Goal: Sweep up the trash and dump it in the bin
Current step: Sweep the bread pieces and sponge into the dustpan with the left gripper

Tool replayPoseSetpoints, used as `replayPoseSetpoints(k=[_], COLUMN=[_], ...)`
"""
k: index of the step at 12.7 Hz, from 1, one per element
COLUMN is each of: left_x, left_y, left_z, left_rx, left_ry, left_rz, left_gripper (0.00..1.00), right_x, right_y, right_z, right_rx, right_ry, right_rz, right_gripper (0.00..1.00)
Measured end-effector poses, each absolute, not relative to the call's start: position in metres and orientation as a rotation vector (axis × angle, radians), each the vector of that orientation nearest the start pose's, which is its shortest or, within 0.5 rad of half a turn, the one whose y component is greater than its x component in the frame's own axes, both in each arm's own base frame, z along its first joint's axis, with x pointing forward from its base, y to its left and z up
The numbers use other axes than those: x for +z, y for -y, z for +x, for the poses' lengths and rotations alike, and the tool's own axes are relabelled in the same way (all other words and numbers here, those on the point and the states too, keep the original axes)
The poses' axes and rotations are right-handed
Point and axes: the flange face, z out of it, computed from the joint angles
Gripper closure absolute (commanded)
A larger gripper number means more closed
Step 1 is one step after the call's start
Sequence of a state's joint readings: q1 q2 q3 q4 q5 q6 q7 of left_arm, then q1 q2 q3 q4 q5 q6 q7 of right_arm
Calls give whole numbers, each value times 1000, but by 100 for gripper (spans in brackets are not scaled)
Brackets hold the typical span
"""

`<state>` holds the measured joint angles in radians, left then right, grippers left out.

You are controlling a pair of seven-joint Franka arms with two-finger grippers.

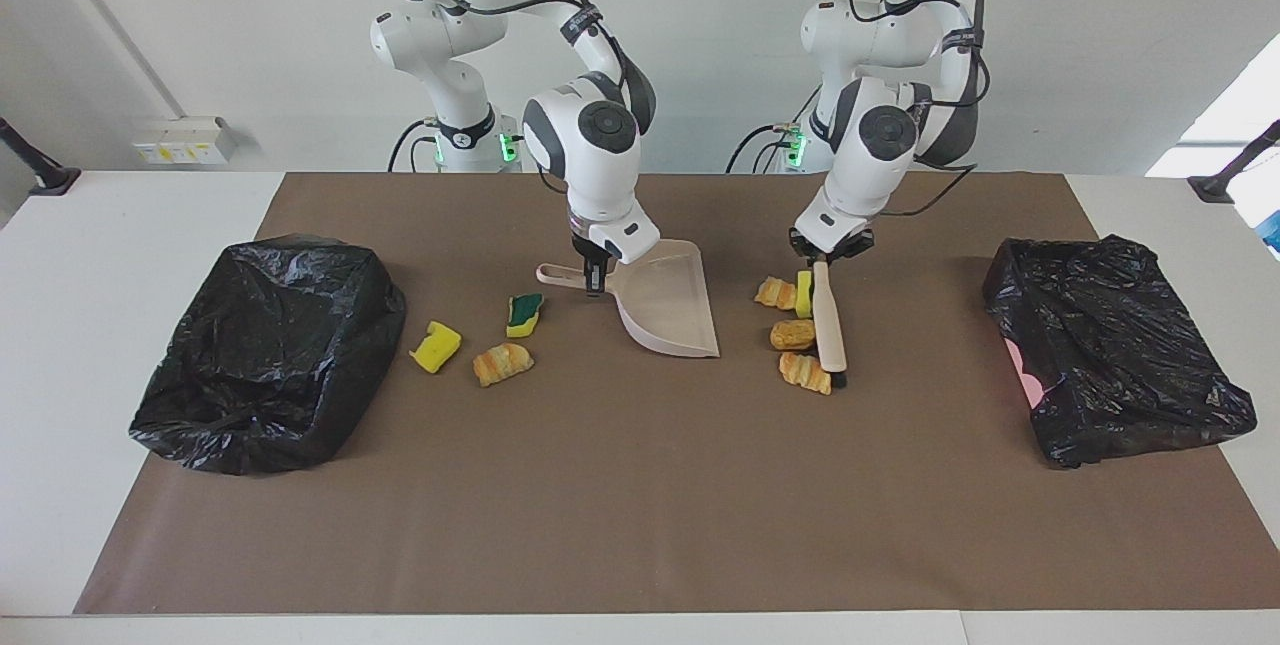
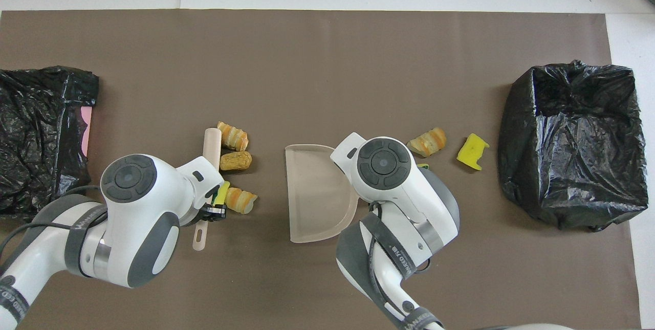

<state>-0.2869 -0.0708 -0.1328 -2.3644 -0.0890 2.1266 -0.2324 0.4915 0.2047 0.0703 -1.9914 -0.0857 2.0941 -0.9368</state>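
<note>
My right gripper [image 1: 595, 277] is shut on the handle of the beige dustpan [image 1: 665, 310], which rests on the mat with its mouth toward the brush. My left gripper [image 1: 825, 260] is shut on the beige brush [image 1: 828, 325], its head down on the mat. Three pastries [image 1: 792, 334] and a yellow sponge [image 1: 803, 293] lie between brush and dustpan, against the brush. A green-yellow sponge [image 1: 523, 314], a yellow sponge [image 1: 436, 346] and a pastry [image 1: 502, 363] lie between the dustpan and the bin at the right arm's end. In the overhead view the dustpan [image 2: 312, 197] and brush [image 2: 211, 143] show.
A black-bagged bin [image 1: 265, 350] stands at the right arm's end of the brown mat [image 1: 620, 505]. A second black-bagged bin [image 1: 1110, 345] stands at the left arm's end. They show in the overhead view too, the first bin [image 2: 570, 146] and the second bin [image 2: 41, 135].
</note>
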Motion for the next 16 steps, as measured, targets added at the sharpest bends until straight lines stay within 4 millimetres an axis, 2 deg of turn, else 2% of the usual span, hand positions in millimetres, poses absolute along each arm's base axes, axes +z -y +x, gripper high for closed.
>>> replayPoseSetpoints(k=[3, 9, 11, 13, 15, 16], left_x=[345, 356, 362, 377, 406, 418], left_y=[252, 323, 324, 313, 278, 259], left_z=[399, 349, 350, 356, 371, 375], left_rx=[336, 452, 478, 555, 643, 695], left_ry=[-289, -356, -353, -313, -136, 16], left_rz=[-3196, -3309, -3315, -3304, -3299, -3280], left_gripper=[100, 100, 100, 100, 100, 100], right_x=[352, 350, 350, 351, 356, 360], right_y=[-305, -302, -302, -303, -303, -303], right_z=[495, 495, 495, 496, 499, 500], right_rx=[177, 184, 184, 181, 181, 186], right_ry=[2204, 2190, 2190, 2190, 2214, 2221], right_rz=[-2285, -2297, -2298, -2298, -2300, -2302], right_gripper=[100, 100, 100, 100, 100, 100])
